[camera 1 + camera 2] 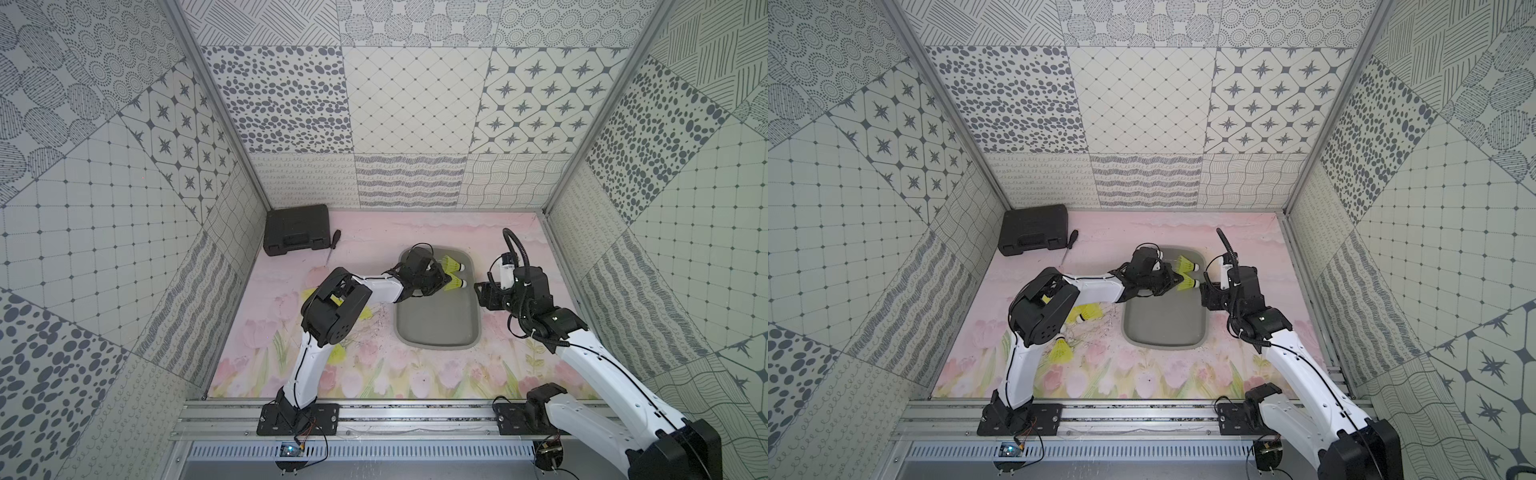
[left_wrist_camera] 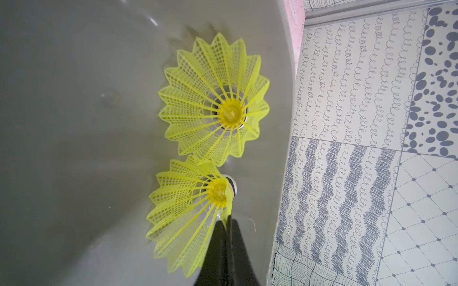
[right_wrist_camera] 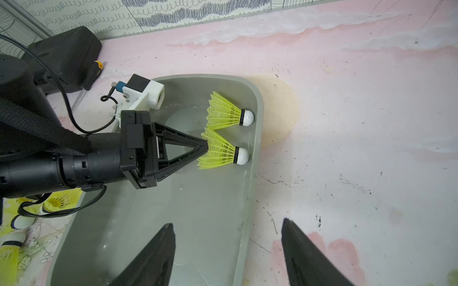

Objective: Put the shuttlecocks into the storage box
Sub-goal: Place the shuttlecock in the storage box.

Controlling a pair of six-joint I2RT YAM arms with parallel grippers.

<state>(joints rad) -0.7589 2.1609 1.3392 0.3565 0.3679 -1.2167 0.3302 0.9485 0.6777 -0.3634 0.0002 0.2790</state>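
Two neon-yellow shuttlecocks (image 3: 224, 114) on their sides in grey storage box (image 3: 198, 222), white tips at its wall

The left arm (image 1: 1038, 316) hides parts of several loose shuttlecocks (image 1: 1089, 312). In the right wrist view, the right gripper (image 3: 227, 221) runs off the picture's edge.
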